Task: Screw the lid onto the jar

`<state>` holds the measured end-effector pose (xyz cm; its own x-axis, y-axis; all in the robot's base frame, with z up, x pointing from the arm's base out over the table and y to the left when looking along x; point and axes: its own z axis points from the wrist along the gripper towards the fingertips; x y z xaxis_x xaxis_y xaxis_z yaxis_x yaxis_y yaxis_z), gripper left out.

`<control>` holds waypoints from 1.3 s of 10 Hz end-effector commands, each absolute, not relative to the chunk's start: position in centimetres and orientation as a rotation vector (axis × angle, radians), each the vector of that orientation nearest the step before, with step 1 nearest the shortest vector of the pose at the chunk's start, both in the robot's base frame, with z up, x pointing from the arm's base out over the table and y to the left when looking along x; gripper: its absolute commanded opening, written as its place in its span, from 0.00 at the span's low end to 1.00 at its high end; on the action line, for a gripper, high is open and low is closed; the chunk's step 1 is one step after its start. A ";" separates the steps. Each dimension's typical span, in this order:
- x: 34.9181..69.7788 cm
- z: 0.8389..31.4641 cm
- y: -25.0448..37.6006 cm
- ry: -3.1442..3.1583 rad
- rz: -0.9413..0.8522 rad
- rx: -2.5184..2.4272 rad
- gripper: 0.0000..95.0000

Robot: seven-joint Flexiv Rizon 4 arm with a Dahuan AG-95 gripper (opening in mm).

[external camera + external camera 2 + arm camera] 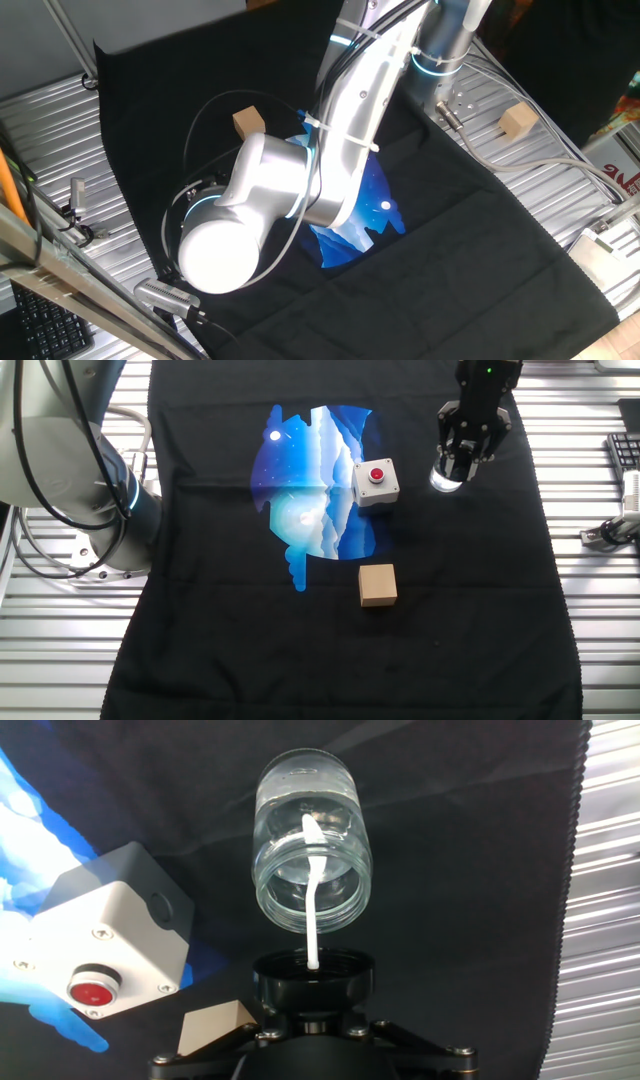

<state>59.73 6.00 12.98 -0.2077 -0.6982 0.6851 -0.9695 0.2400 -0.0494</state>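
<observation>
- The black screw lid (313, 982) is seen held at the tip of the gripper (468, 452), the fingers closed in on its rim, in the hand view; how firm the hold is cannot be told.
- The clear jar (311, 840) is shown standing open-mouthed on the black cloth (460, 620) directly beneath the hand, near the cloth's edge; in the other fixed view its base (446, 480) is glimpsed just below the fingers.
- The step in hand is judged to be the approach: the lid is hovering above the jar mouth and has not yet been seated.
- The next move is judged to call for the lid being centred over the rim, lowered flat onto the threads, then turned.
- A thin white strip (314, 890) is seen running from the lid's inner face into the jar; what it is cannot be told.
- The white box with a red button (376, 482) stands just beside the jar, and the tan wooden cube (377, 584) lies further off; neither is judged to block the descent.
</observation>
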 end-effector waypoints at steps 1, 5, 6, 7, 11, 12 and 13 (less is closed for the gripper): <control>59.7 13.0 6.0 -1.981 0.661 1.518 0.00; 59.7 13.0 6.0 -1.989 0.661 1.521 0.00; 59.7 13.0 6.0 -1.992 0.662 1.520 0.00; 59.7 13.0 6.0 -1.995 0.661 1.521 0.00; 59.7 13.0 6.0 -1.998 0.658 1.522 0.00; 59.7 13.0 6.0 -1.997 0.658 1.523 0.00; 59.7 13.0 6.0 -1.997 0.657 1.523 0.00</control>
